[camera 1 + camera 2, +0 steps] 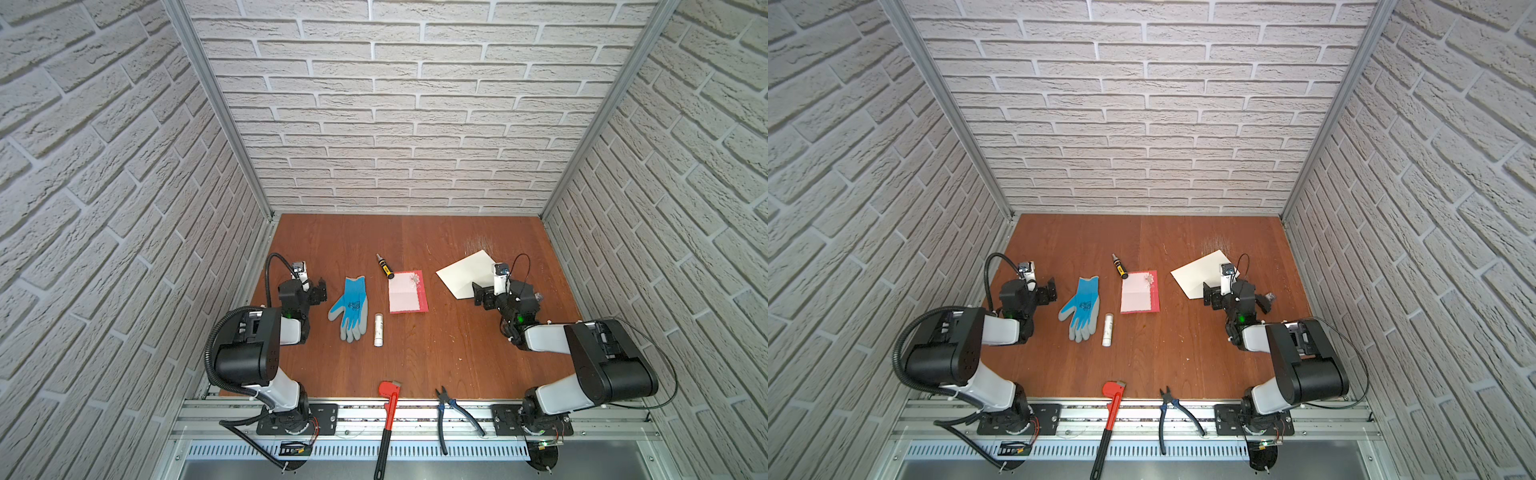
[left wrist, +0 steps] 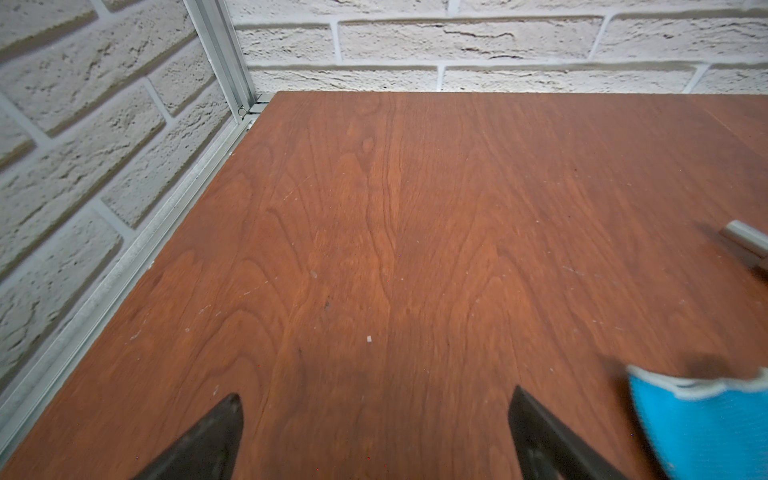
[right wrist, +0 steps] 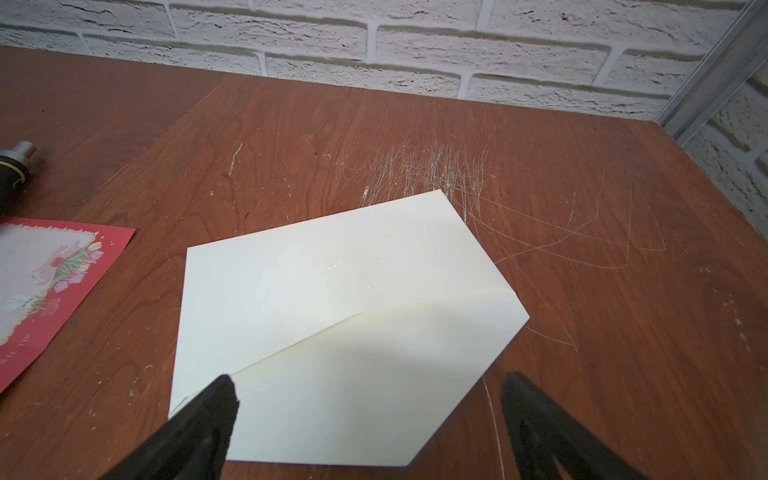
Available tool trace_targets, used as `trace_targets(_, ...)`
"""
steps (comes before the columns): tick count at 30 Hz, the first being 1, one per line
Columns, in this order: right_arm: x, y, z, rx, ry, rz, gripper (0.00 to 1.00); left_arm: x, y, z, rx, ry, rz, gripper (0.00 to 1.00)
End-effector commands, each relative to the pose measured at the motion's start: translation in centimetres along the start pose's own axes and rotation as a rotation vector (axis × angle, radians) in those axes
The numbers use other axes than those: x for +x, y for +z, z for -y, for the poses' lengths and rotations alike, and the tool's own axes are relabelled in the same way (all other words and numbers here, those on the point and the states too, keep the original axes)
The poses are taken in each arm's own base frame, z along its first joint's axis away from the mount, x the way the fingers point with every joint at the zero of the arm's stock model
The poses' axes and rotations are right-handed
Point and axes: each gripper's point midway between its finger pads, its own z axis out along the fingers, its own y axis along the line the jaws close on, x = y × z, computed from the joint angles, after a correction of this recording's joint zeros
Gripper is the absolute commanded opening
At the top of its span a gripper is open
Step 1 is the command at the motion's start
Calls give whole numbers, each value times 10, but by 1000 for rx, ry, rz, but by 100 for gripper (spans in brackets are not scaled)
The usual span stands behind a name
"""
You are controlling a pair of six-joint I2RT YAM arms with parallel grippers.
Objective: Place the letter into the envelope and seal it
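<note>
The letter (image 1: 408,291) (image 1: 1140,292), a pale pink card with red edging, lies flat at the table's middle; its flowered corner (image 3: 41,282) shows in the right wrist view. The cream-white envelope (image 1: 463,272) (image 1: 1198,270) (image 3: 332,299) lies flat at the right rear, its pointed flap unfolded toward my right gripper (image 1: 508,294) (image 1: 1238,294) (image 3: 370,378). That gripper hovers open at the flap's near end, one finger over paper, one over wood. My left gripper (image 1: 309,291) (image 1: 1036,293) (image 2: 376,395) stands open over bare wood, left of the glove, holding nothing.
A blue-and-grey glove (image 1: 351,305) (image 2: 702,419) and a white tube (image 1: 378,329) lie left of the letter. A black-and-yellow tool (image 1: 385,267) lies behind it. A red pipe wrench (image 1: 388,411) and pliers (image 1: 451,409) rest on the front edge. Brick walls enclose three sides.
</note>
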Motion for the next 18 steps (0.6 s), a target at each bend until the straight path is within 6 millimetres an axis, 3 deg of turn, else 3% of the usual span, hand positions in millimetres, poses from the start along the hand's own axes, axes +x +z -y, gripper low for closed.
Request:
trace_targets(1,-20,-1,1,-3,-11,55,100,-20,0,-2,1,1,61,98)
trace_targets(15,-20,-1,1,-15,0,54,100,-19,1,-2,8,-4,53,98)
trace_targets(18,-24,-2,2,-13,-2,71,99,-22,0,-9,-47,-3,53,94)
